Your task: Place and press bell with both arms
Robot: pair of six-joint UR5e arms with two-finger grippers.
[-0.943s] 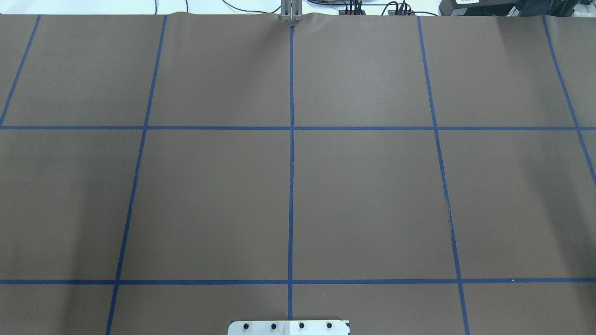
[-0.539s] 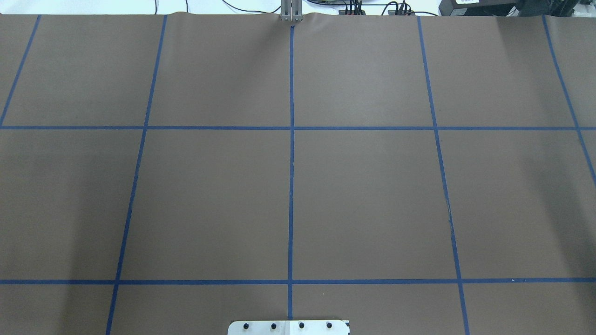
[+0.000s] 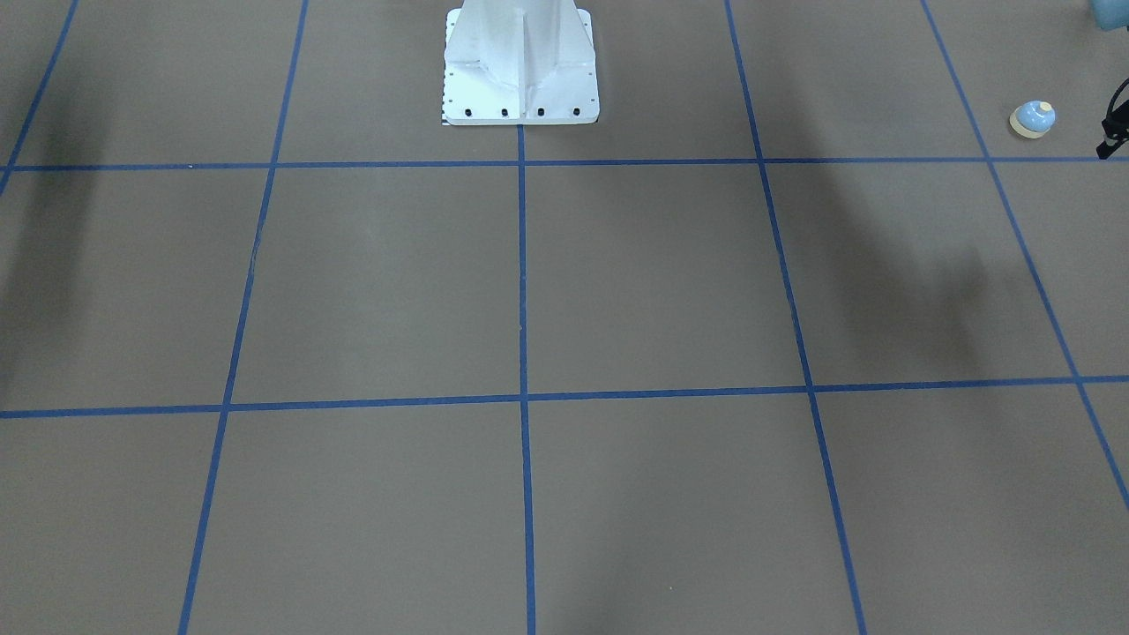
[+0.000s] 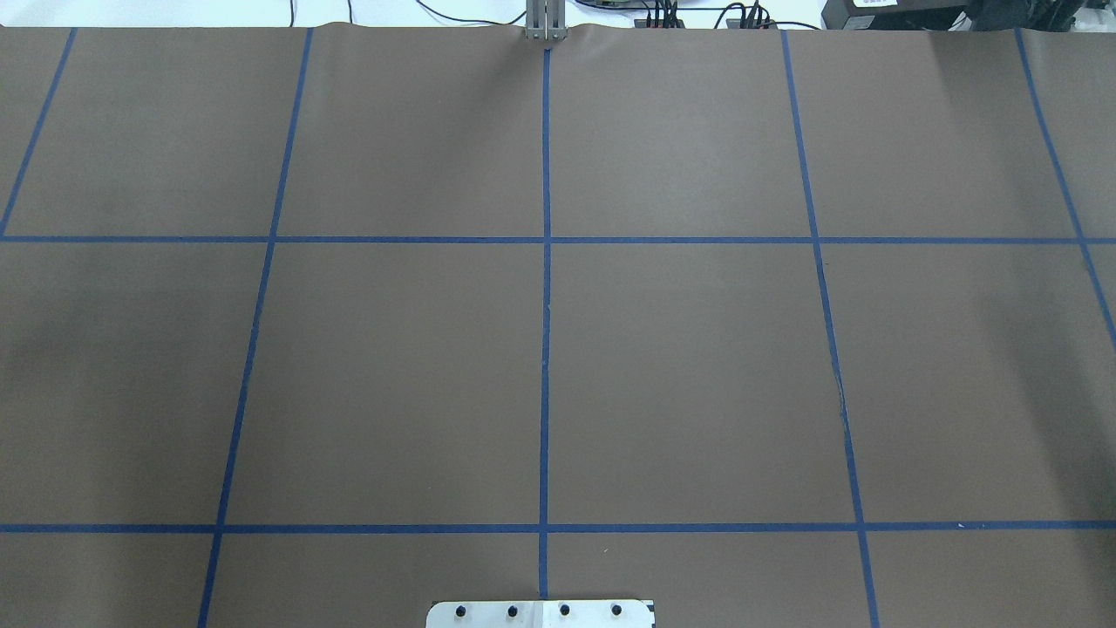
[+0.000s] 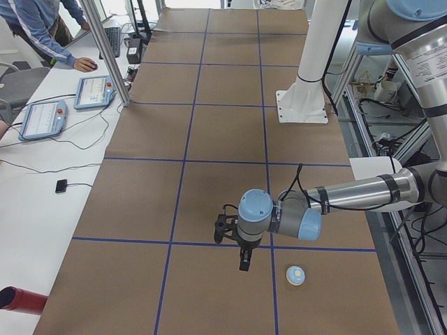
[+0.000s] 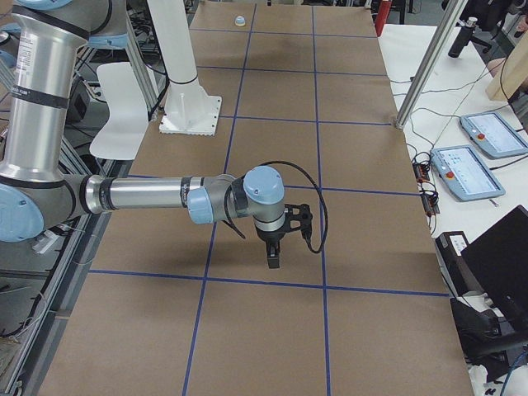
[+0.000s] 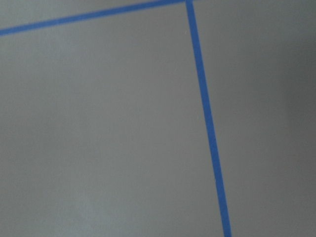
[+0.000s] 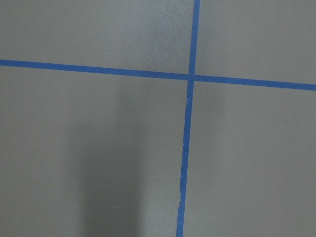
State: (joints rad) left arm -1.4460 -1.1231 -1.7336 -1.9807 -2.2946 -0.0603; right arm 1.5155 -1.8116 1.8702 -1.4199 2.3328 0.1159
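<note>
Starting at the robot's left end of the table (image 4: 697, 366), I read the left arm (image 5: 363, 193) as reaching out low over the brown cover, with the left gripper (image 5: 242, 259) hanging fingers-down above a blue tape line (image 5: 209, 241) and carrying nothing. Only a side camera shows this gripper clearly, and its fingers are apart. The bell (image 5: 296, 275) sits upright on the cover near that gripper but clear of it, in the grid row closest to the robot's side, with its cream button facing up. Moving toward the centre, the white pedestal (image 3: 520, 70) stands bolted at the table edge, and the overhead view shows neither bell nor arm. At the robot's right end, the right arm (image 6: 148, 196) holds the right gripper (image 6: 273, 257) pointing down over the cover, well apart from the bell; its fingers are likewise apart. My assessment: no step is complete. Grasping, placing and pressing the bell all remain.
</note>
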